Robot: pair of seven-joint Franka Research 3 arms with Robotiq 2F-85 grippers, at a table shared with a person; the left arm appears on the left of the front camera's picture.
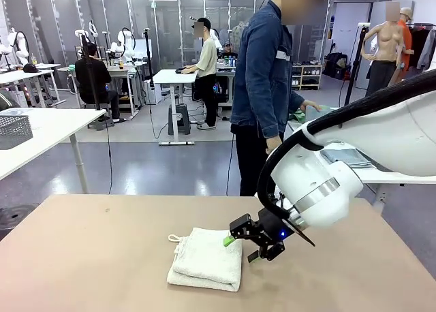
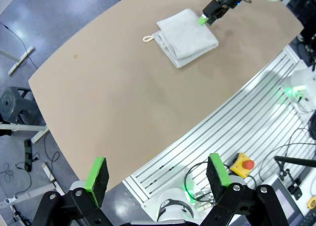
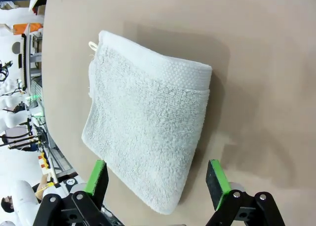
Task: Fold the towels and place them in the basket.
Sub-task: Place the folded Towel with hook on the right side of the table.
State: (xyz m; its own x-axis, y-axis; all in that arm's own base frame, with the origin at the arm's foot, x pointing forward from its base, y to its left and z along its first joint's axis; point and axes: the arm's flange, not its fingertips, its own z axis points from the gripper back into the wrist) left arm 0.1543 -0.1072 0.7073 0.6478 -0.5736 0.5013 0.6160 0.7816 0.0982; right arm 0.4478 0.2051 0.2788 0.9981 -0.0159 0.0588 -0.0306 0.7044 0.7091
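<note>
From my station I see the brown table [image 1: 82,257] spanning the near scene. A person [image 1: 266,87] in a denim jacket stands beyond its far edge, turned toward another surface on the right. The right arm [image 1: 354,162] sweeps in from the right and bends down toward the middle of the table.

The off-white towel [image 1: 208,259] lies folded into a thick pad near the middle of the table, with its layered edges facing the near side. The right claw [image 1: 240,248] sits low at the pad's far right corner. Its jaws are spread wide and hold nothing, and the right wrist view shows the towel's end lying between the green pads. The left claw [image 2: 157,172] is also wide and empty, hanging high over the near left of the table, well apart from the towel.

I judge the step in hand to be picking up the folded pad. To do it well, I would drop until the lower finger slides under every layer. Then I would bite deep enough that no layer peels off, closing slowly.

The small corner loop [image 1: 176,238] pokes out at the far left, clear of the grip.
</note>
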